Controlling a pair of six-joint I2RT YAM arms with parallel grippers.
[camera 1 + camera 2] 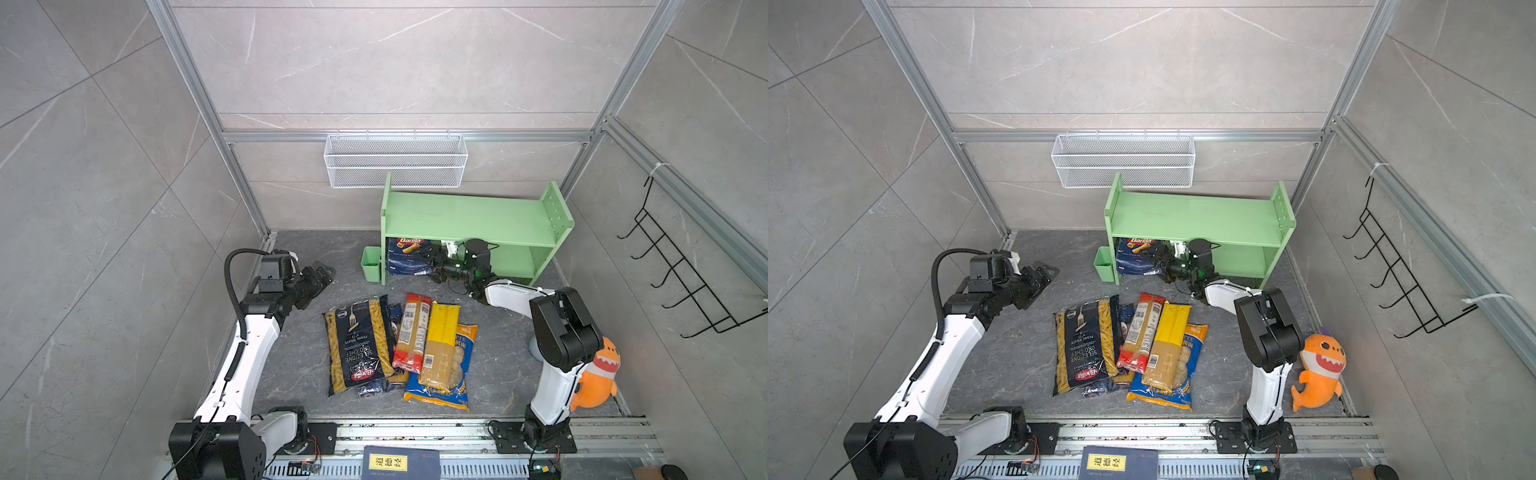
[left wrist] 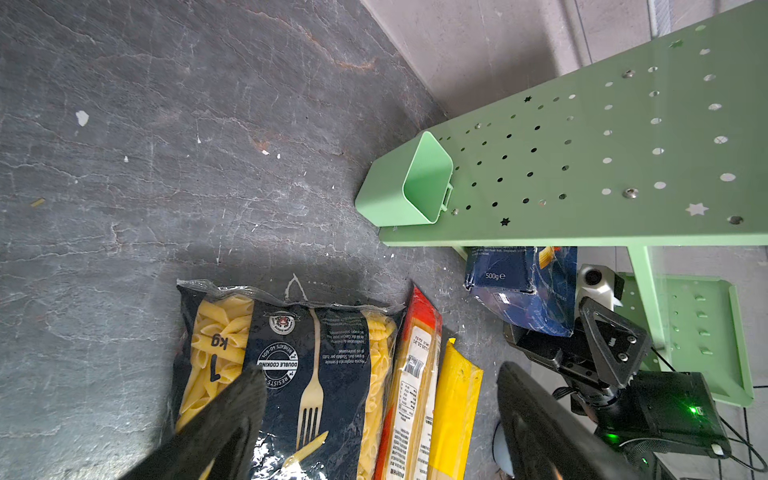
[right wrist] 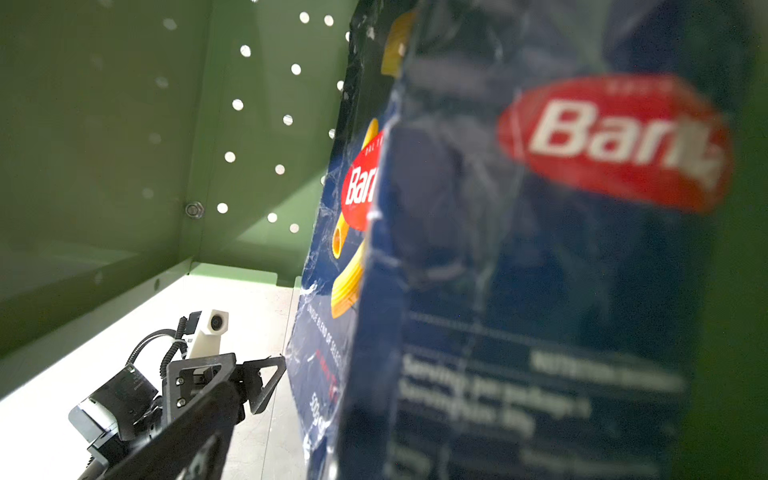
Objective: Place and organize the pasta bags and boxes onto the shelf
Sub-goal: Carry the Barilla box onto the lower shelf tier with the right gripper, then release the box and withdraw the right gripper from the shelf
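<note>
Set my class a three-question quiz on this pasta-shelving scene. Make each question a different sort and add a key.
1. True or false: the black penne bag lies flat outside the shelf.
2. Where is the blue Barilla carton?
A. on the shelf's top tier
B. in the shelf's lower tier, at its left end as seen in a top view
C. held by the left gripper
3. Fill in the missing word: the left gripper's jaws stand ____, with nothing between them.
Key: 1 true; 2 B; 3 open.
</note>
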